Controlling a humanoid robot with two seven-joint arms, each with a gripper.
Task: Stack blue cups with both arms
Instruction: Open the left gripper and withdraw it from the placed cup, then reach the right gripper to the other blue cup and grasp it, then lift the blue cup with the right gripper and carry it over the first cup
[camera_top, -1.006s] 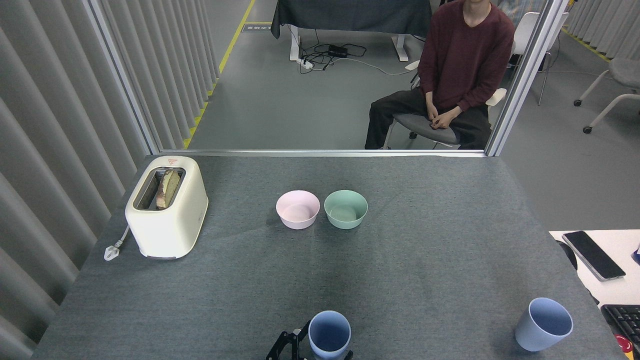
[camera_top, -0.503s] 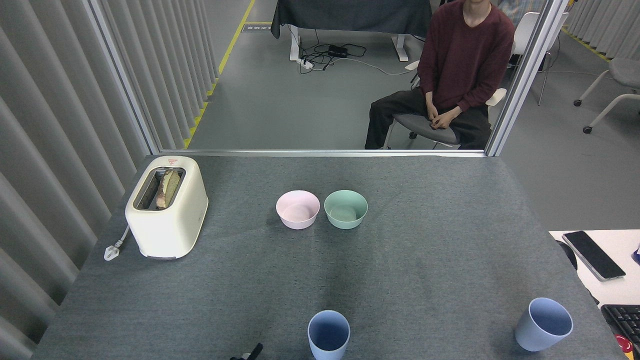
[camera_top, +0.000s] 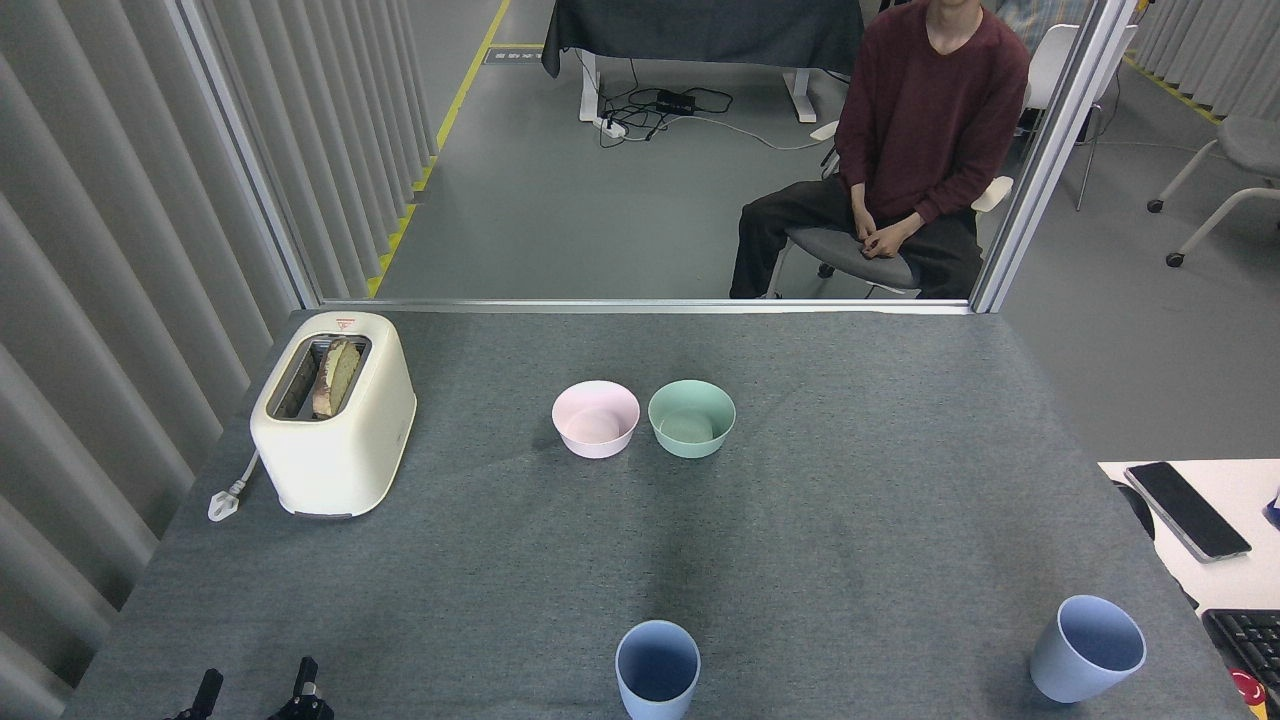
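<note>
One blue cup (camera_top: 657, 667) stands upright at the table's front edge, near the middle. The other blue cup (camera_top: 1087, 648) stands upright at the front right corner. My left gripper (camera_top: 256, 685) shows only as two black fingertips poking up at the bottom left, spread apart and open, with nothing between them. It is far to the left of the middle cup. My right gripper is out of view.
A cream toaster (camera_top: 333, 412) with bread in its slot stands at the left. A pink bowl (camera_top: 595, 418) and a mint-green bowl (camera_top: 691, 418) sit side by side mid-table. A person (camera_top: 915, 150) sits beyond the far edge. A phone (camera_top: 1186, 509) lies on a side desk.
My left gripper has moved left along the front edge, from beside the middle cup to the bottom left corner. Both cups have stayed put.
</note>
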